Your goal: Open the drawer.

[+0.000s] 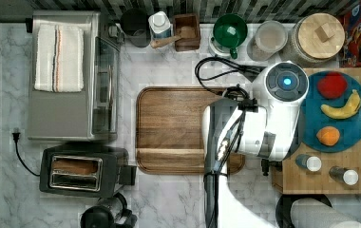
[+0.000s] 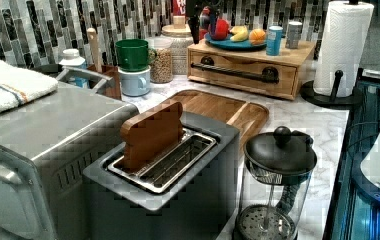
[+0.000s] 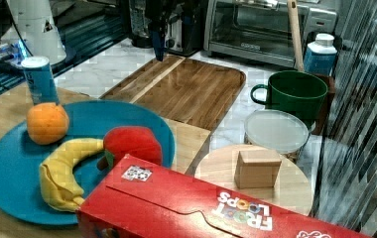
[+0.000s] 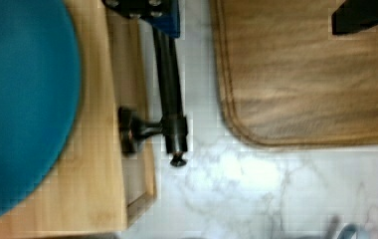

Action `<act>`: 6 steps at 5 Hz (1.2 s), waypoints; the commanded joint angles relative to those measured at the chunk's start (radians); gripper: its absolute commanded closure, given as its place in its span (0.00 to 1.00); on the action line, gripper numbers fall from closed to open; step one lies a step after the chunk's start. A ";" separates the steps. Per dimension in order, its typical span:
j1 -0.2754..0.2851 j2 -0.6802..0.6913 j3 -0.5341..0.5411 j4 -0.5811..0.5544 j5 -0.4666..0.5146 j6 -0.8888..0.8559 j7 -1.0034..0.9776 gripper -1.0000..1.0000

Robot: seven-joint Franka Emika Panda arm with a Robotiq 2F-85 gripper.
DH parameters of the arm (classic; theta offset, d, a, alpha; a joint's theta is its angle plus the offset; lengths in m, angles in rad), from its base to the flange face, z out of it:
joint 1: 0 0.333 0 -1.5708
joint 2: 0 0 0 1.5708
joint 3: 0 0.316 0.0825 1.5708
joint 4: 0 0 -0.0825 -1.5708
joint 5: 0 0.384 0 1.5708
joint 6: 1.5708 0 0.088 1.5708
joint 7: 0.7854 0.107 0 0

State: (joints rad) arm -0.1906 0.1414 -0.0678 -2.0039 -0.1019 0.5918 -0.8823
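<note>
Drawer: light wood, set in a box at the far end of the left view's counter, shut.
Handle: black bar across the drawer front.
Gripper: fingers open, well above the bar; nothing held.
Walnut tray: just beside the drawer front.
Blue plate: on the box top.

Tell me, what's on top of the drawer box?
On the box sits a blue plate with a banana, an orange and a red fruit, plus two cans. The drawer's inside is hidden.
</note>
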 commanded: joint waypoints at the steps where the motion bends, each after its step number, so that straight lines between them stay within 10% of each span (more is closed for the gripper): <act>1: -0.033 -0.054 -0.015 -0.122 0.002 0.145 -0.170 0.00; 6: 0.016 -0.038 -0.065 -0.272 -0.061 0.360 0.015 0.00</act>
State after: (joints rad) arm -0.2380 0.1207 -0.1748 -2.2324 -0.1273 0.9136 -0.9429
